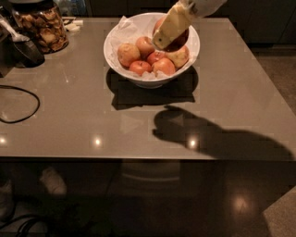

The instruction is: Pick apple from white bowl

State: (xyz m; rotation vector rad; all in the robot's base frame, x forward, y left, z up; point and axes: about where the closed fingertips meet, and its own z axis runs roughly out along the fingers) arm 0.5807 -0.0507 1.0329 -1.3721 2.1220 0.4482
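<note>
Gripper (164, 37): one, pale yellow. It sat at the top of the camera view, right of centre, slanted down and to the left. Its tip was low within the rim of the white bowl (138, 79). Wrist (206, 4): pale, entered from the top edge, largely cut off there.
</note>
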